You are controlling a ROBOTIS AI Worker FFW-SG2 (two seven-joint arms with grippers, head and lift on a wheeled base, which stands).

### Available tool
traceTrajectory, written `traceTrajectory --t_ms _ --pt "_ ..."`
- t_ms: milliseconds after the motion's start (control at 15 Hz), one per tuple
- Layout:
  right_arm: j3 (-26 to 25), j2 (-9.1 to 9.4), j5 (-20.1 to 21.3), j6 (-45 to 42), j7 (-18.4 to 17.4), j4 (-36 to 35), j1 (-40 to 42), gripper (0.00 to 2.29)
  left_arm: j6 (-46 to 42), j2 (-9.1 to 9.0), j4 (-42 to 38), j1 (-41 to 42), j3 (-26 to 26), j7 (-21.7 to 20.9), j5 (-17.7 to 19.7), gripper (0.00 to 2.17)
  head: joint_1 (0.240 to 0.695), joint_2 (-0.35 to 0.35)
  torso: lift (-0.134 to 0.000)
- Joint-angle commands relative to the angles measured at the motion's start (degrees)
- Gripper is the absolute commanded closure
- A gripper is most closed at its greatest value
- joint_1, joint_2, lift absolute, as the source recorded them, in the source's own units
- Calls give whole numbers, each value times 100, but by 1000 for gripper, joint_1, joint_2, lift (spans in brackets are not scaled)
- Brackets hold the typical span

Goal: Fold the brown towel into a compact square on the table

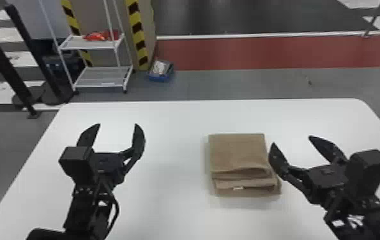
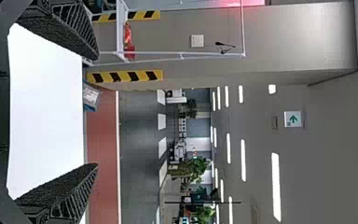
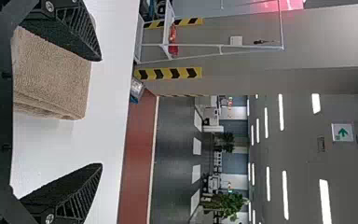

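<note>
Two black grippers reach in from the near side, and here we go, both are spread wide! The left gripper [image 1: 117,124] has its fingers well apart, only air between them, over the left part of the white table [image 1: 173,134]. Across on the right, the right gripper [image 1: 292,140] matches it, gaping and pinching nothing, its inner finger right at the towel's right edge; whether they touch, I cannot tell. And there's the star of the show, the brown towel [image 1: 237,151], lying between the two, right of the table's middle, folded into a compact, squarish stack! Layered folds show along its near side, the lowest ones poking out, with a small pale tag [image 1: 238,188] on them. Over the far edge now, down to the grey floor: a blue box [image 1: 161,76] with something pale in it, and just left of it a white shelf cart [image 1: 101,76], red items [image 1: 98,35] on its upper shelf. Yellow-and-black stripes [image 1: 137,28] run up beside the cart. Further out, a red floor strip [image 1: 262,52], then a dark floor [image 1: 256,16], and way back, the left wrist view picks up a green-arrow sign [image 2: 292,119]!
</note>
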Motion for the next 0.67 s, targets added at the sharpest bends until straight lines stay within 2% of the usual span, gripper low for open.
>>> traceTrajectory --t_ms 0,600 --pt "10 0 0 0 0 -11 0 80 0 0 -43 9 -13 -8 0 66 695 77 -113" --pt "10 -9 -105 -53 0 -90 0 80 0 0 -70 0 -84 -60 -9 66 695 73 -113"
